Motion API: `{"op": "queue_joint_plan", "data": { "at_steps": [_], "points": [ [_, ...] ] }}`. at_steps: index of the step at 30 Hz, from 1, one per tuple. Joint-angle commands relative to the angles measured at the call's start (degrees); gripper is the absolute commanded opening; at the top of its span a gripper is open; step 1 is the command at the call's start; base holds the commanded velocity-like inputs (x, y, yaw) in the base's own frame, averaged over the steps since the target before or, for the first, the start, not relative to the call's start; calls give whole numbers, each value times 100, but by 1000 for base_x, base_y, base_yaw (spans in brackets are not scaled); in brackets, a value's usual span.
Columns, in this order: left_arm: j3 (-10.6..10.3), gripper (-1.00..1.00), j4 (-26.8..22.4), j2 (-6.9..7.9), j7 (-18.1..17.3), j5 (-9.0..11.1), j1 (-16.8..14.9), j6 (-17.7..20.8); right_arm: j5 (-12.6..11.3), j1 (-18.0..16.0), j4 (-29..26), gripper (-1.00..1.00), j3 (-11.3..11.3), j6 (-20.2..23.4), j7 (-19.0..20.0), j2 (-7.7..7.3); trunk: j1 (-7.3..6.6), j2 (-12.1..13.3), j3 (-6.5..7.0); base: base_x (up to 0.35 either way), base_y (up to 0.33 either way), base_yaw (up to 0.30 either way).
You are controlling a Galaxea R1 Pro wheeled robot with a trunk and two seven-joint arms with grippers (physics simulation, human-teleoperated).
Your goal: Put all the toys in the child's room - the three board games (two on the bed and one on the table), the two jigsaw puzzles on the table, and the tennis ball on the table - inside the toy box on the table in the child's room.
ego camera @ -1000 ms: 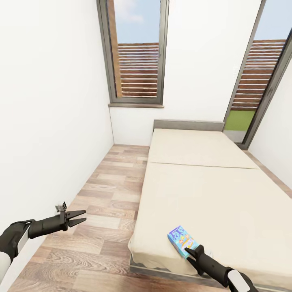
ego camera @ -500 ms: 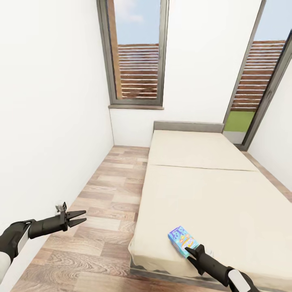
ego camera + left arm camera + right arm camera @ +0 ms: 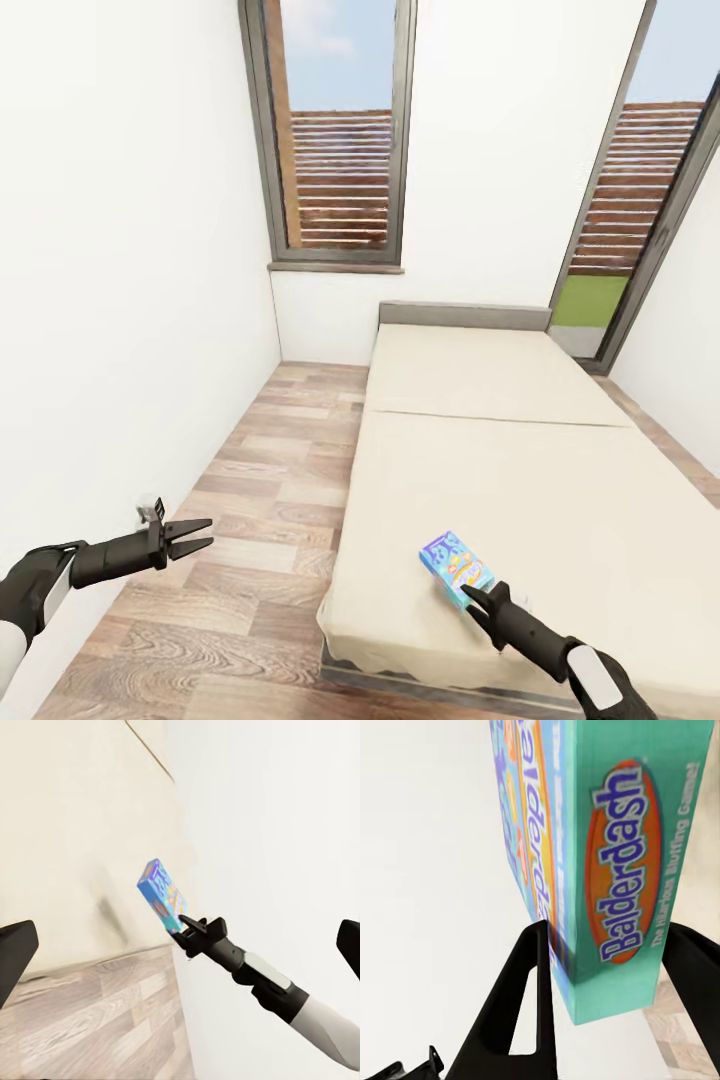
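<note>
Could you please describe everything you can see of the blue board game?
The board game is a thin, light blue cardboard-looking box with cartoon print; its teal side carries an orange oval reading "Balderdash". It is closed and tilted, near the bed's front corner. The right gripper clamps one end, a finger on each broad face.

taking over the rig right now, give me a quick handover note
Right end effector: shut on the light blue Balderdash game box, fingers either side of one end; whether the box is lifted off the large flat beige mattress or resting on it is hard to tell.
Left end effector: open and empty, held over the wood-plank floor beside the mattress.
Done: one board game gripped.
Left: carry this game to the toy box; these views don't show which of the other toys remain to be packed.
</note>
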Motion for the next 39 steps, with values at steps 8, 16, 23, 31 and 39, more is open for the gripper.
{"op": "queue_joint_plan", "data": {
  "at_steps": [8, 16, 23, 31, 39],
  "points": [
    [3, 100, 0, 0, -24, -9, 3, 55, 86, 10, -56, -100, -16, -14, 390, -2, -177, 320, 139, 0, 0, 0],
    [-1, 100, 0, 0, -24, -9, 2, 52, 79, 8, -58, -100, -36, 23, 447, -10, -352, 641, 282, 0, 0, 0],
    [-4, 100, 0, 0, -24, -9, 1, 52, 46, 13, -94, -100, -39, 40, 449, -12, -506, 921, 408, 0, 0, 0],
    [-7, 100, -3, 0, -24, -5, 2, 43, 34, 46, -241, -100, -38, 100, 549, -21, -682, 1242, 553, 0, 0, -148],
    [-19, 100, -273, 6, -24, -1, 2, 47, 43, 81, -255, -100, -17, 149, 1578, -381, -858, 1563, 696, 0, 0, -269]
  ]
}}
